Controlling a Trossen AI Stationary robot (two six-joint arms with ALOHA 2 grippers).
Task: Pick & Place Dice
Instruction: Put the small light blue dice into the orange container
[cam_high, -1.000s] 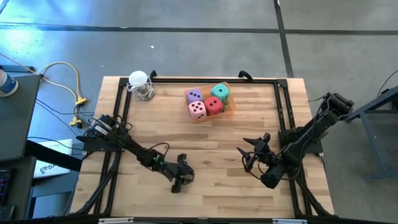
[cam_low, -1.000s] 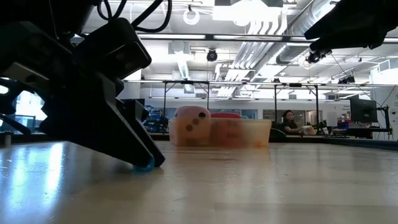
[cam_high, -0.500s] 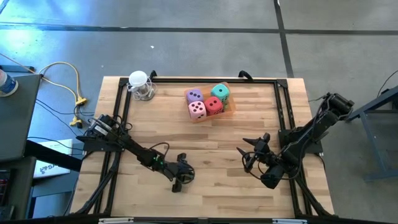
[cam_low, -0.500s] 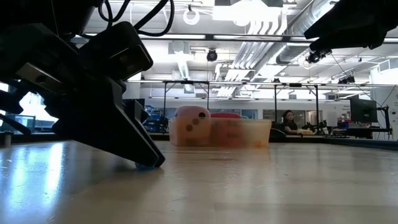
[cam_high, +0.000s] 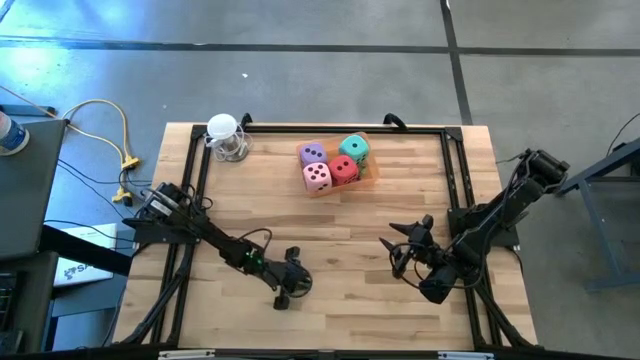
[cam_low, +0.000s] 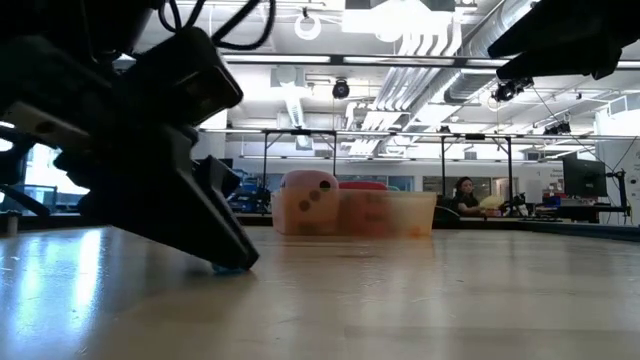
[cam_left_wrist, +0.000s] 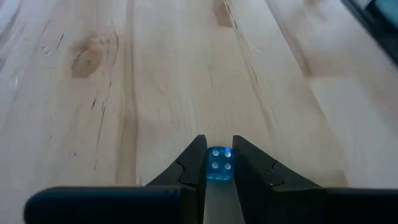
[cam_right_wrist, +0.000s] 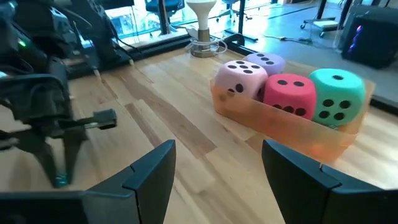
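- High view: the left gripper (cam_high: 284, 298) was down on the near part of the table (cam_high: 340, 215), with the right gripper (cam_high: 397, 243) waiting well apart to its right. The four big dice (cam_high: 334, 163) sat together in the orange tray (cam_high: 372, 172) at the far side. A good grip here likely called for keeping the wrist steady and lifting straight up.
- Low view: the left arm's fingertips met the wood around a tiny blue die (cam_low: 232, 266); the tray with the pink die (cam_low: 309, 189) stood far behind.
- Left wrist view: the fingers (cam_left_wrist: 189, 167) stood nearly pressed together, pinching the small blue die (cam_left_wrist: 219, 163) squarely between them, pips showing. Centred like this, it seemed unlikely to twist out.
- Right wrist view: the right gripper's own fingers (cam_right_wrist: 149, 169) were spread, holding nothing; the purple, pink, red and teal dice lay ahead in the tray.
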